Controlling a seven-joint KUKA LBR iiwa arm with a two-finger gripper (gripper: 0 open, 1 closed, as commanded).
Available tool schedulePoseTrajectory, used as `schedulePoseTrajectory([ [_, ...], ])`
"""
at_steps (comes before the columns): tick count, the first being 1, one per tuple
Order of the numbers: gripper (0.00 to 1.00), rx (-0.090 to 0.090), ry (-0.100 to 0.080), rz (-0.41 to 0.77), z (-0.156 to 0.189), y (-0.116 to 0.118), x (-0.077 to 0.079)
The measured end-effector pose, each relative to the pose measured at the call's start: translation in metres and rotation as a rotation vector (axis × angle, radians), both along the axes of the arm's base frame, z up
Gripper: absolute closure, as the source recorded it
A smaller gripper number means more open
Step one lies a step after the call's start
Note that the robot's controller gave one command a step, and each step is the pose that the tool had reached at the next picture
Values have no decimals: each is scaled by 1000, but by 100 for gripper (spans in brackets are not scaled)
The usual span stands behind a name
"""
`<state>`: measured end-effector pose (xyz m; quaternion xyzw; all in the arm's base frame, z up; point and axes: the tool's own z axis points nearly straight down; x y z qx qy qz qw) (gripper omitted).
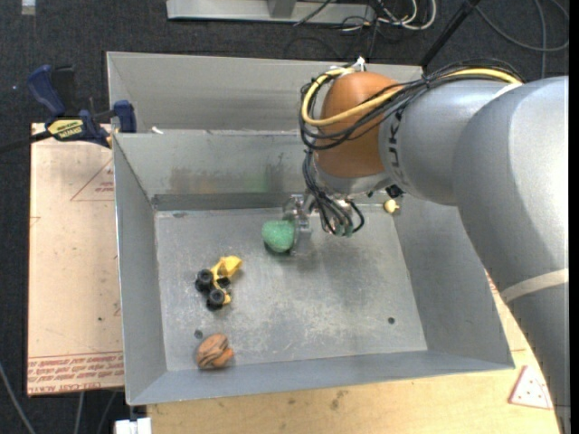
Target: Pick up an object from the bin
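My gripper (298, 216) hangs low over the far middle of the bin, under the orange wrist cover. A small green rounded lump (279, 236) lies right against its left lower side, touching or nearly touching it. I cannot tell whether the lump is gripped. Further to the left, on the bin floor, sits a small yellow toy vehicle with black wheels (217, 283). A brown, wrinkled, nut-like ball (213, 352) lies near the front left corner.
The arm comes in from the right and covers the bin's right rear part. Dark cables loop beside the gripper. Bare bin floor stretches across the middle and right front, bounded by sloping grey walls.
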<state>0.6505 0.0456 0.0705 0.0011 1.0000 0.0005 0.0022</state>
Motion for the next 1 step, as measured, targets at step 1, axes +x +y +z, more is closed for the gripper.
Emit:
schedulePoseTrajectory([
  [1, 100, 0, -9, -87, 200, -45, -8],
])
